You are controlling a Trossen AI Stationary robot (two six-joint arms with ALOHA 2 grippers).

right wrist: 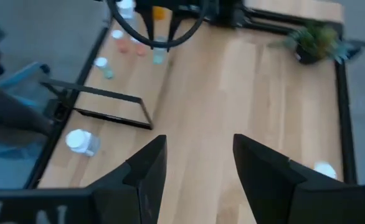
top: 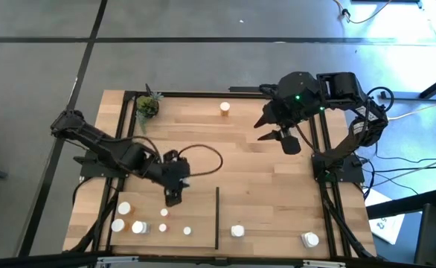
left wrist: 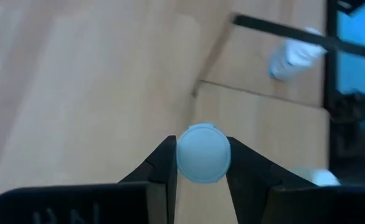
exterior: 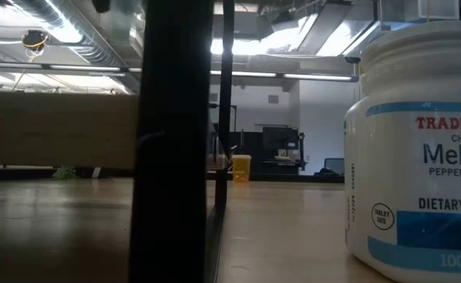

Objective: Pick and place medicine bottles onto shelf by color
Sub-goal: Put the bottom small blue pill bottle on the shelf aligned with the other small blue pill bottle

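Holding a white-capped bottle [left wrist: 202, 153], the left claw [top: 172, 195] hangs over the shelf [top: 248, 156].
Keep it pinched, carry it level; right claw [top: 276, 132] waits wide, far side.

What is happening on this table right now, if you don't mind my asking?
The left end effector is shut on a white-capped bottle over the shelf, beside the bottle cluster left of the black divider. The right end effector hangs open and empty. Two white bottles stand right of the divider.

Shelf [top: 263, 179]: pale matt wood planks, black metal rails; bottle [exterior: 419, 149]: see-through green plastic.
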